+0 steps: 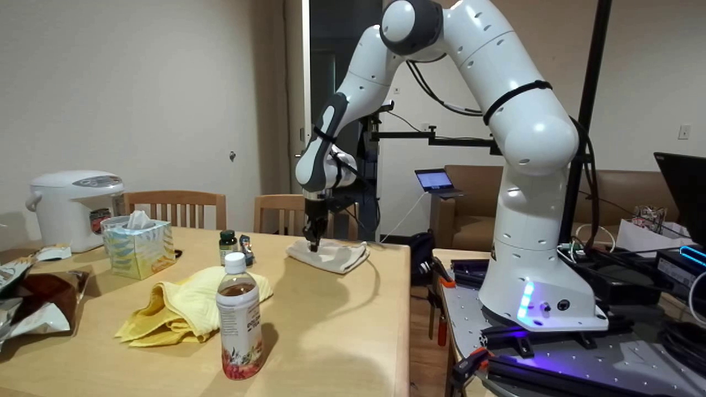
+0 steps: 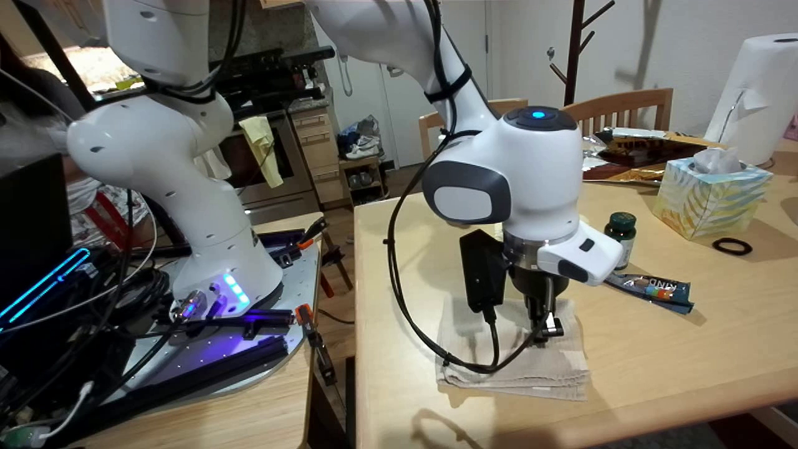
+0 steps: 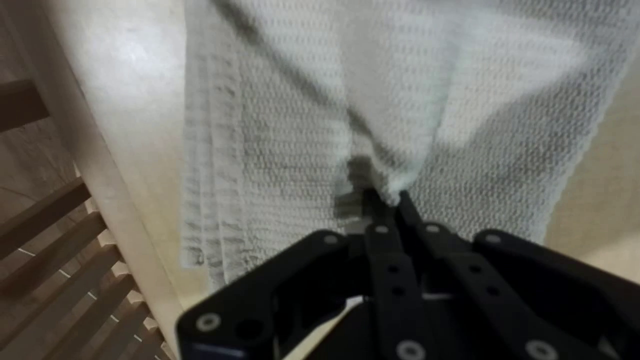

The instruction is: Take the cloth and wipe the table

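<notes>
A white robot arm's [image 1: 485,55] black 2-fingered hand [image 3: 387,200] clamps a raised fold of a pale cream-white, rectangular folded cloth [image 1: 337,257] lying near a corner of a light wooden tabletop [image 1: 364,342]. In an exterior view, a white-capped plastic bottle [image 1: 240,331] stands upright before a crumpled yellow cloth [image 1: 190,306]. A small green-capped bottle [image 2: 623,232] is upright beside a blue foil-wrapped bar [image 2: 654,292], near a leaf-patterned cardboard tissue box [image 2: 692,202].

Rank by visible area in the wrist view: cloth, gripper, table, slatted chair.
1. cloth: largest, running out of frame.
2-3. gripper and table: look alike in visible area, and the gripper's nearness to the camera makes ranking unsure.
4. slatted chair: smallest, partly out of frame.
</notes>
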`<state>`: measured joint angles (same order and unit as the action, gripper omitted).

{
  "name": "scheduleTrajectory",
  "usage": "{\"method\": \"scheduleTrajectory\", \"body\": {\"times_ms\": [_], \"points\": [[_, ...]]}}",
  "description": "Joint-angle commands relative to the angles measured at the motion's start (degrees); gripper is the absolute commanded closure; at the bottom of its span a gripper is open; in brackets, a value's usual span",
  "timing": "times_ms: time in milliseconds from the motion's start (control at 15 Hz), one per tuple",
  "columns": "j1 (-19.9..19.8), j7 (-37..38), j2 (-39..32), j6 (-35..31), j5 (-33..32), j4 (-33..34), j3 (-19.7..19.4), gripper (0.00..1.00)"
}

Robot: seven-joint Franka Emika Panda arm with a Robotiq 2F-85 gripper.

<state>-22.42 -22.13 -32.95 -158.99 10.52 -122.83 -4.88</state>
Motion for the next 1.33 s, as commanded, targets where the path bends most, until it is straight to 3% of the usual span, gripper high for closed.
{"method": "scheduleTrajectory", "body": {"times_ms": [0, 867, 1267], "points": [[-0.6, 1.8, -1.6, 1.8, -1.8, 1.9, 0.6, 0.99], [-2.9, -2.9, -3.5, -1.5, 3.1, -2.1, 14.5, 0.99], [-3.9, -2.1, -3.6, -7.4, 7.5, -6.6, 20.3, 0.99]]}}
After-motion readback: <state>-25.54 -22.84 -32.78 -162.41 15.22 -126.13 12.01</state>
